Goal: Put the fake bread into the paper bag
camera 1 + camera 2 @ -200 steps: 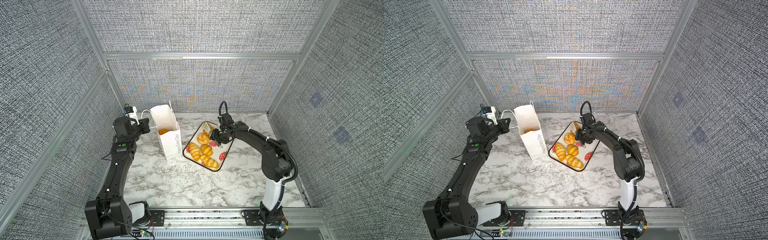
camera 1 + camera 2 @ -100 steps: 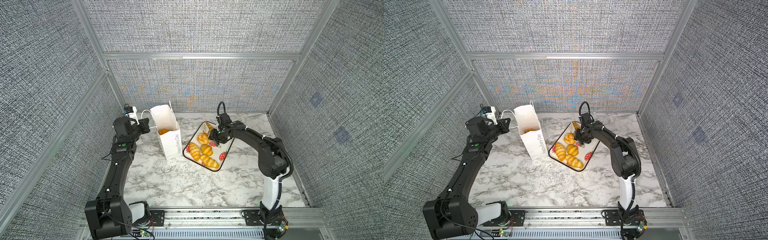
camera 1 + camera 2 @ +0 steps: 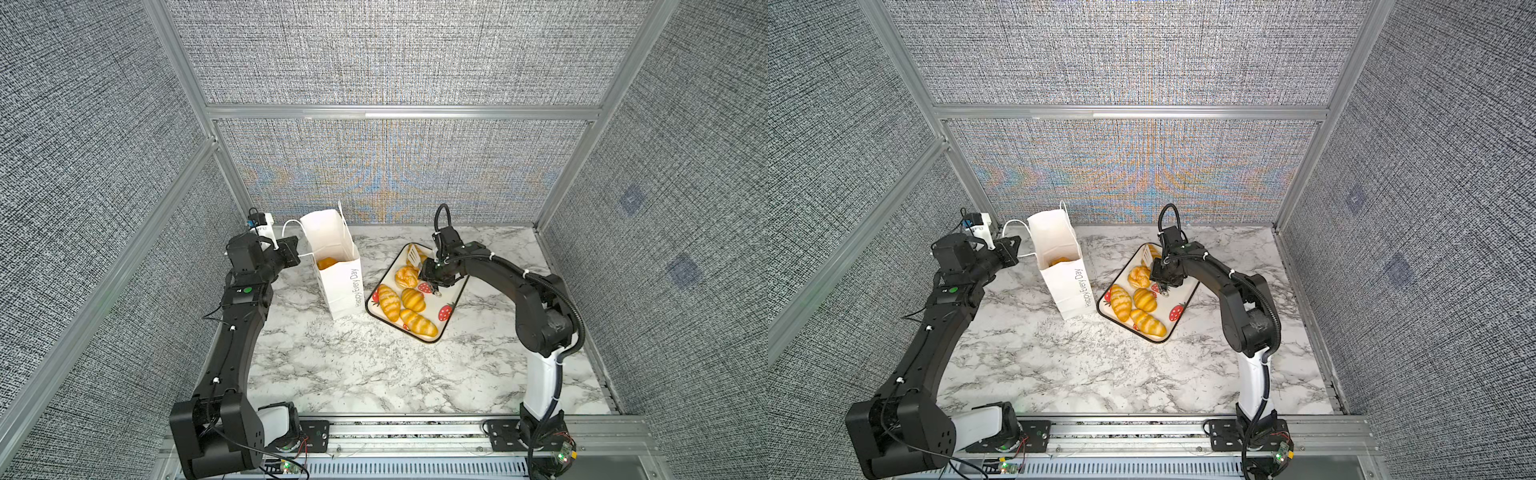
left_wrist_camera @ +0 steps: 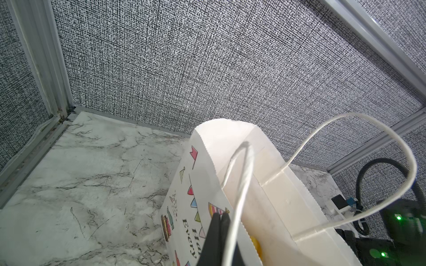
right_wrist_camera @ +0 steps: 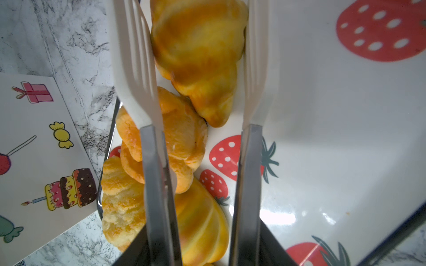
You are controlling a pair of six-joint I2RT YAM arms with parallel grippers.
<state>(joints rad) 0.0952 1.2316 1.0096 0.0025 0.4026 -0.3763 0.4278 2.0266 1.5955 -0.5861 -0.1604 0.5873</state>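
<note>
Left wrist view: the left pincer (image 4: pixel 219 230) is clamped on the handle of the paper bag (image 4: pixel 288 202). Right wrist view: tongs (image 5: pixel 136 76) straddle a roll (image 5: pixel 198 57) lying lengthwise between them (contact unclear). In a top view the right pincer (image 3: pixel 433 277), gripping the tongs, hangs over the tray (image 3: pixel 451 309).

Bare marble table (image 3: pixel 374 374) lies open in front; paper bag (image 3: pixel 340 274) and tray (image 3: pixel 432 309) crowd the back.

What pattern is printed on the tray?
The tray shows red strawberries on cream; right wrist view shows it best.

The left fingers (image 4: pixel 215 230) are pinched together, the right fingers (image 5: pixel 132 252) apart.
</note>
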